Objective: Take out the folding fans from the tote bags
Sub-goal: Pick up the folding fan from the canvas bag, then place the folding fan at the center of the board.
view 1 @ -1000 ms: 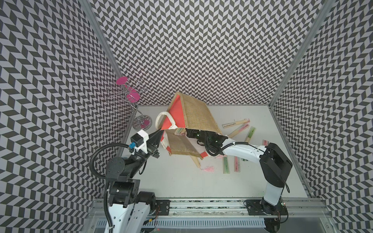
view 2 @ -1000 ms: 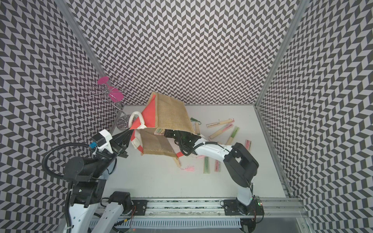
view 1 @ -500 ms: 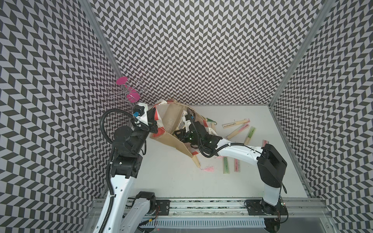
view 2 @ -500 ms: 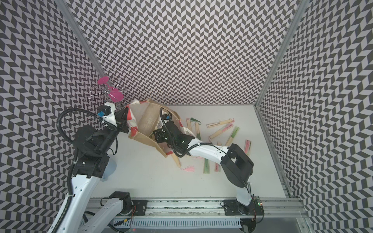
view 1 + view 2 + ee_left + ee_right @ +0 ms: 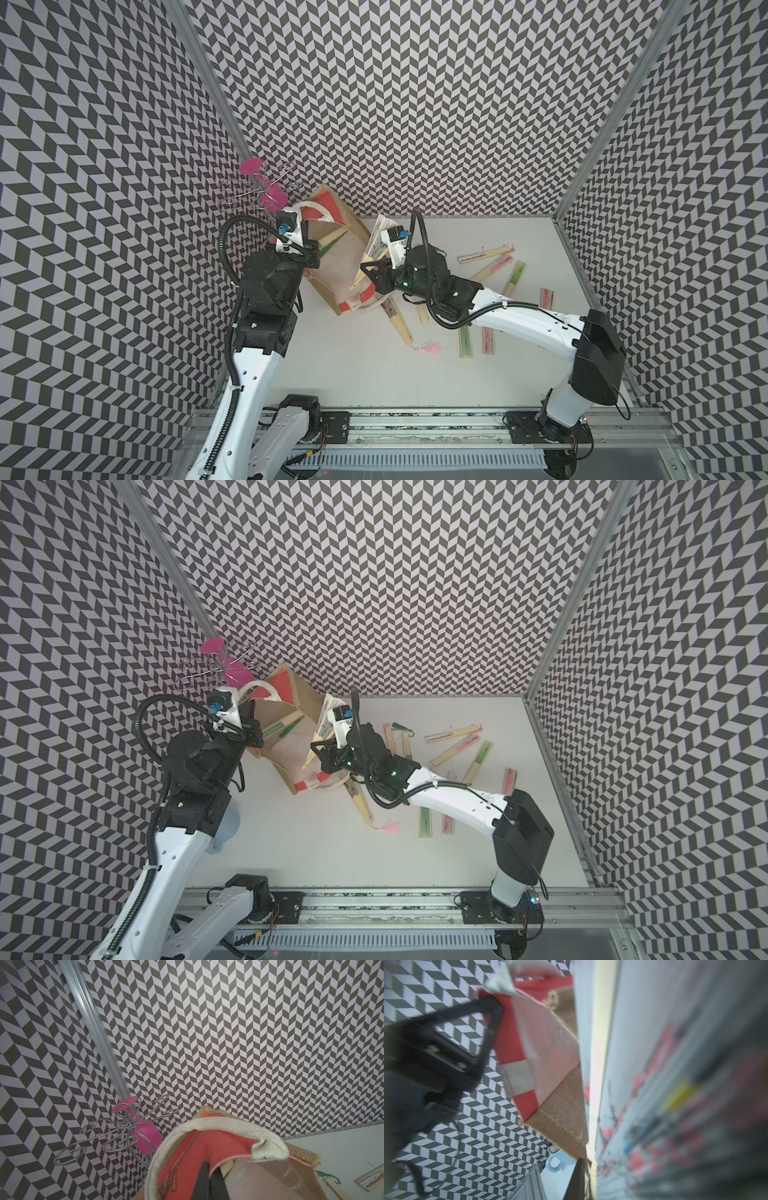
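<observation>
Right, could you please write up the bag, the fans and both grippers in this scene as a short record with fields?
tote bag: tilted, open mouth facing the cameras in both top views
left gripper: shut on the bag's red-orange rim
right gripper: at the bag's mouth, shut on a folding fan
fans in bag: at least two visible against the lining
fans on table: several, scattered on the robot's right of the bag
wire stand: behind the bag, in the left rear corner

bright, even light with soft shadows; in the right wrist view the close folding fan [image 5: 675, 1088] is badly blurred.
</observation>
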You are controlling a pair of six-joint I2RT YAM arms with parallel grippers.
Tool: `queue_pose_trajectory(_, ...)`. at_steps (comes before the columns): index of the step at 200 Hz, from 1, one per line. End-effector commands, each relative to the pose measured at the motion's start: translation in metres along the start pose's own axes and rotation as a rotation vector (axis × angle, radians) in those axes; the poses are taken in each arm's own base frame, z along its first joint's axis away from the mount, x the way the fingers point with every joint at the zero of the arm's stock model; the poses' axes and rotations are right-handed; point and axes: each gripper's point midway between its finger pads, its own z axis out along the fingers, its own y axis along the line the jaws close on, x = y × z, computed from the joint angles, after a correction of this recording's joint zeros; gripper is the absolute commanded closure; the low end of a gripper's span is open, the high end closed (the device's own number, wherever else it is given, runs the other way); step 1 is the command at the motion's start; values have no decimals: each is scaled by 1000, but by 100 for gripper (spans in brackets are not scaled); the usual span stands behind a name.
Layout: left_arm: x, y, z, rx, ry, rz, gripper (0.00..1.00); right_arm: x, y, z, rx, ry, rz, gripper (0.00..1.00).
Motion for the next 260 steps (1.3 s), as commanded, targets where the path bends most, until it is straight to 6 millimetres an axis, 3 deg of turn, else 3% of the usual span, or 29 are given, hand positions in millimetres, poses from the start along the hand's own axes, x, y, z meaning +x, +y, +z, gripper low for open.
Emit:
queue_pose_trajectory(1, -18, 12, -3, -62, -47, 11, 100, -24, 20, -21, -70, -82, -38, 99)
queue_pose_trajectory(50, -12, 18, 5, -95, -15, -19, 100, -34, 23, -51, -36, -74, -73, 99)
queue_pose_trajectory(79, -16, 18, 5, -93, -15, -25, 100, -20, -7, -64, 82, 31, -50, 99)
queue_pose_trajectory(93, -19, 17, 4, -86, -25, -29, 100, -1, -35, -69, 189, 131, -36, 99)
queue_pose_trajectory(116, -26, 18, 0, -83, -44, -36, 100, 54, -90, -86, 424, 362, -51, 99)
queue_pose_trajectory(153, -30, 25, -2, -122, -39, -21, 100, 139, -176, -142, 831, 701, -103, 100)
queue_pose_trajectory(177, -28, 33, -2, -167, -18, -8, 100, 165, -192, -153, 873, 765, -109, 100)
queue_pose_trajectory(228, -26, 45, -7, -236, 2, 8, 100, 210, -216, -152, 919, 950, -154, 100)
queue_pose_trajectory(260, -27, 45, -9, -236, -2, 9, 100, 231, -216, -147, 914, 1013, -192, 100)
